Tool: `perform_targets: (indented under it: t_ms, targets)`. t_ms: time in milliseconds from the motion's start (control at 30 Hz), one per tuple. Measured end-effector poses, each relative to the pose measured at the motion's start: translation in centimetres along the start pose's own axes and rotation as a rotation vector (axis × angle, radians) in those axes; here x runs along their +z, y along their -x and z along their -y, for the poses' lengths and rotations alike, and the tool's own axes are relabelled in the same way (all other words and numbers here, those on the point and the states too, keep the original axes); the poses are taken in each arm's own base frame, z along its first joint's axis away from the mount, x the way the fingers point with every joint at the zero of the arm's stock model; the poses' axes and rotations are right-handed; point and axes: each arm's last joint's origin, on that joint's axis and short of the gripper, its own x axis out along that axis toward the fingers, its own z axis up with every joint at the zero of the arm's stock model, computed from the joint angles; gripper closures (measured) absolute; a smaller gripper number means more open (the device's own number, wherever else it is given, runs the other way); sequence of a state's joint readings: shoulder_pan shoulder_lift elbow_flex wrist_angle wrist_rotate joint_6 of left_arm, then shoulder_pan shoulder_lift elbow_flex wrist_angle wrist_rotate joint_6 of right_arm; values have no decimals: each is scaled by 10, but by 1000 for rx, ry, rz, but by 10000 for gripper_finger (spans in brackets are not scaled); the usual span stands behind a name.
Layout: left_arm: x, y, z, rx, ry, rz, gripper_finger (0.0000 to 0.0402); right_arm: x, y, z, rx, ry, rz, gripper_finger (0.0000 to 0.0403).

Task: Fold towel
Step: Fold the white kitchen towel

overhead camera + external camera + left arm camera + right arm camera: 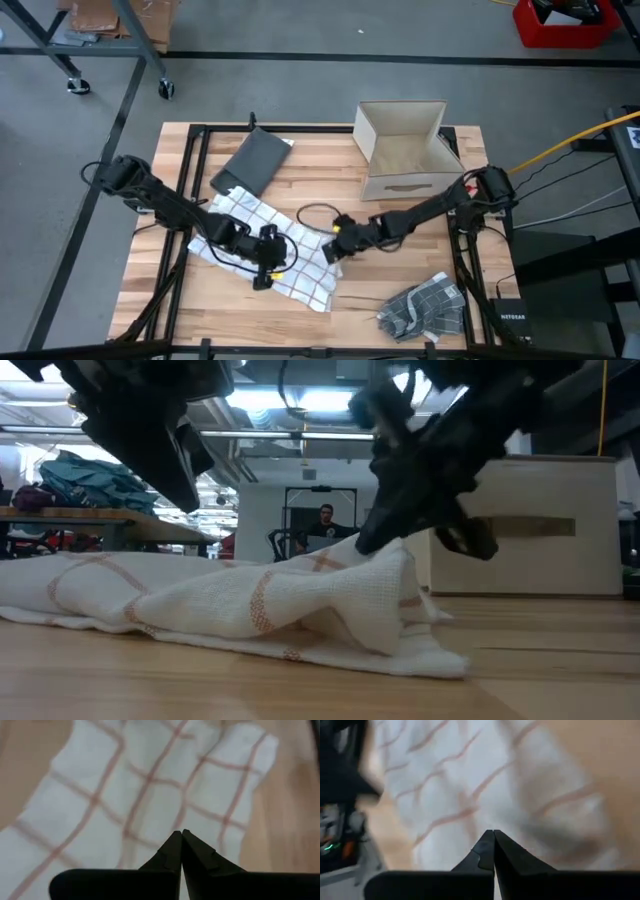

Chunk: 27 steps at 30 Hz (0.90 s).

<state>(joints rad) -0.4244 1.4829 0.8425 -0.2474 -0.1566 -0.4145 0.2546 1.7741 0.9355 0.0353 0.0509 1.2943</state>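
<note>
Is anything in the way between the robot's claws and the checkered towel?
Nothing visible. The left gripper and right gripper are both shut, above the white checkered towel, with no object in between.

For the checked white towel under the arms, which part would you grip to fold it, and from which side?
Probably the white checked towel at its free corner nearest the table's front edge, approached from above. That corner lies flat on bare wood, clear of both shut grippers, the left gripper and right gripper, while the middle is bunched.
</note>
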Motion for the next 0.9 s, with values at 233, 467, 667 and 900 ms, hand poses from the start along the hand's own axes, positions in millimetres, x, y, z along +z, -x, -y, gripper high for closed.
perform_targets:
  t_ms: [233, 467, 667, 900]
  targets:
    - [-6, -29, 10, -22, 71, -2, 400, 24, 1, 26, -190, 107, -21, 398]
    - [-32, -54, 28, -109, 272, -183, 400, 23, -1, 37, -268, 204, -109, 398]
    - [-45, -56, 47, -171, 297, -250, 400, -9, -13, 33, -230, 221, -234, 400]
    - [-44, -37, 64, -265, 273, -287, 401, -58, -20, 21, -152, 125, -317, 401]
